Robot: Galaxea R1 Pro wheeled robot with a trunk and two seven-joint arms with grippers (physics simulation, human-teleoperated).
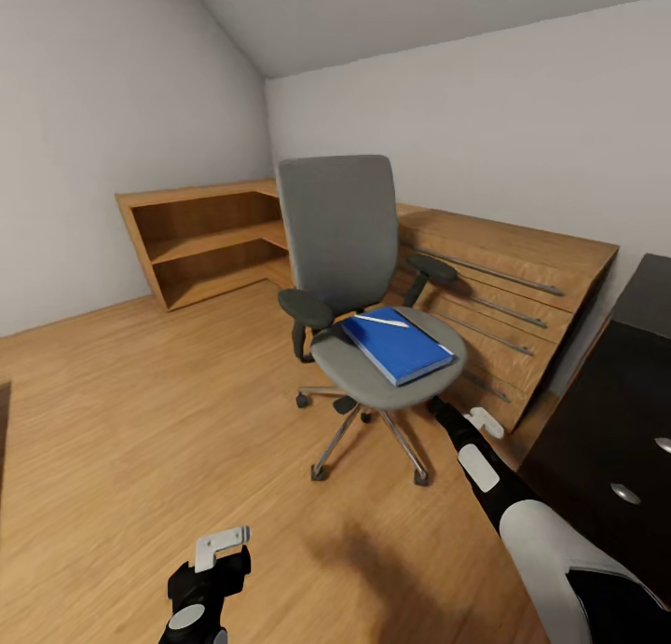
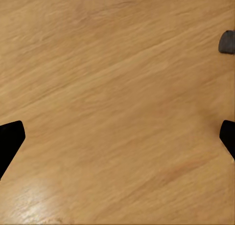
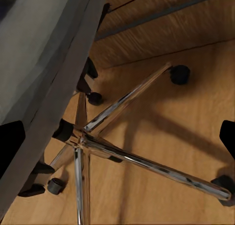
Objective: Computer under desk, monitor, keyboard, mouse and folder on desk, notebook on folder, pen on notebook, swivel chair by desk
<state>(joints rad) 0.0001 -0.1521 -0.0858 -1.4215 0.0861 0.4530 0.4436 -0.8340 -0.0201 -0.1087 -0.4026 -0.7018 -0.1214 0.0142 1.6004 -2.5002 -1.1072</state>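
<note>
Wooden flooring surrounded the chair point(image 1: 359, 346), whose seat bore the folder point(image 1: 398, 348) and pen point(image 1: 380, 321); the right gripper point(image 3: 117, 137), wide open, sat just beside the seat, seemingly fetching the folder, needing to rise.

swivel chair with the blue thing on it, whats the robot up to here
The robot faces the swivel chair, which stands on the wood floor with a blue folder and a white pen on its seat. Its right gripper reaches in at the seat's front edge, with open jaws, gripping nothing. The left gripper hangs open over bare floor. Nothing has been picked up yet.
</note>
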